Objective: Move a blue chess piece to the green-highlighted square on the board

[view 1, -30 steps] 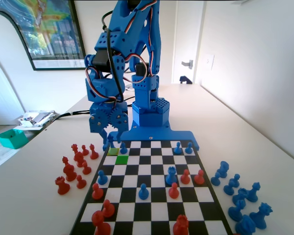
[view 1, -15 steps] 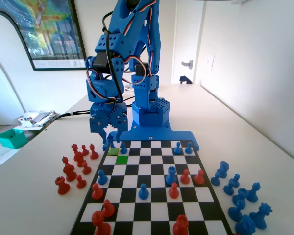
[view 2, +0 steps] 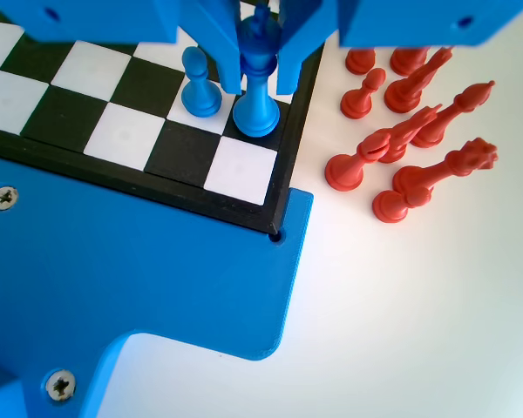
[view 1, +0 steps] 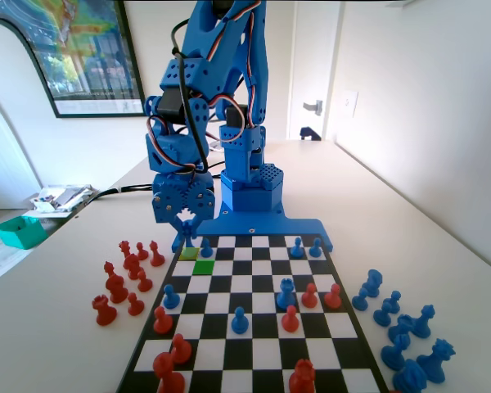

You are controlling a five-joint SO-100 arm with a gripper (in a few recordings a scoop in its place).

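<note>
Shows two coloured squares on the board [view 1: 266, 354] in the fixed view: one green-highlighted square [view 1: 203, 267], one yellow-olive square [view 1: 189, 253] touching its far-left corner. Shows two blue pieces near the board's corner in the wrist view, on plain black and white: a crowned blue chess piece [view 2: 257, 109] standing between the two jaws of the gripper [view 2: 260, 85], and a blue pawn [view 2: 199, 83] just left. Cannot tell whether clamped or merely flanking.
</note>
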